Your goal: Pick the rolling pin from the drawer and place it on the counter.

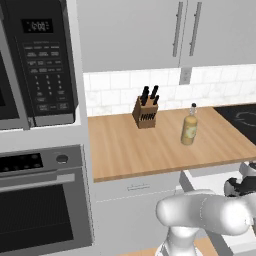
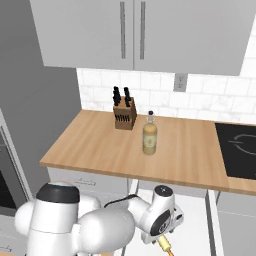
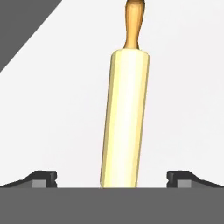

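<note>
The rolling pin (image 3: 124, 113), pale yellowish wood with an orange-brown handle at its far end, lies on the white floor of the open drawer (image 3: 183, 87). My gripper (image 3: 113, 177) is open right over it, one fingertip (image 3: 43, 177) wide on each side of the barrel and neither touching. In the right base view the hand reaches down into the drawer (image 2: 195, 220), and one handle of the rolling pin (image 2: 165, 245) sticks out below it. The counter (image 2: 100, 145) runs above the drawer. In the left base view the drawer (image 1: 210, 181) stands open under the counter (image 1: 145, 147).
A knife block (image 2: 124, 114) stands at the back of the counter and an amber bottle (image 2: 149, 136) near its middle. The black stovetop (image 2: 240, 147) lies to the right. A microwave (image 1: 35, 60) and oven (image 1: 40, 200) stand at the left.
</note>
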Robot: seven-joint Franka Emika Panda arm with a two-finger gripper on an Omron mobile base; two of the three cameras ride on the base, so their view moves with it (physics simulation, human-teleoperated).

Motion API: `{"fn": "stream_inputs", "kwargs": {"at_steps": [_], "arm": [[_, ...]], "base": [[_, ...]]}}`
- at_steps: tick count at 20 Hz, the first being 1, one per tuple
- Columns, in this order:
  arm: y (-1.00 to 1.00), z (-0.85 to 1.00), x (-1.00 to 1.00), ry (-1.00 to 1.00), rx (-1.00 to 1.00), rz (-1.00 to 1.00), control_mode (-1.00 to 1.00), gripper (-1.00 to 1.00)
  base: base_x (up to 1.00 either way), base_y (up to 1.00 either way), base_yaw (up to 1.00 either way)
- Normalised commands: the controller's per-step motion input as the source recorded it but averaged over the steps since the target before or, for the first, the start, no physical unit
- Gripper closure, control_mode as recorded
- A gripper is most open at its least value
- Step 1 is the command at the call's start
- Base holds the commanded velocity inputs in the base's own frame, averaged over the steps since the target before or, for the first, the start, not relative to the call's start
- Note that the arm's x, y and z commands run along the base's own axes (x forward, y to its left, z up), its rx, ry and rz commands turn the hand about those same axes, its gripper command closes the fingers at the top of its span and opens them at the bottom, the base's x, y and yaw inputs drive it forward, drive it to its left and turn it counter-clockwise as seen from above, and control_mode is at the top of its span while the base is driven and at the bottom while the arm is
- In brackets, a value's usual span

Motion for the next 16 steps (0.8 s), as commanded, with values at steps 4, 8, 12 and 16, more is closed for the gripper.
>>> {"fn": "stream_inputs", "kwargs": {"at_steps": [4, 8, 12, 16], "arm": [[-0.1, -0.27, 0.51, -0.03, 0.12, 0.0, -1.0, -1.0], [-0.13, -0.18, 0.05, 0.01, 0.03, 0.0, -1.0, -1.0], [0.0, -0.29, 0.0, 0.06, 0.0, 0.0, -1.0, -1.0], [0.19, -0.26, 0.0, 0.07, 0.0, 0.0, -1.0, -1.0]], "base": [[0.0, 0.0, 0.0], [0.0, 0.0, 0.0], [0.0, 0.0, 0.0], [0.0, 0.0, 0.0]]}}
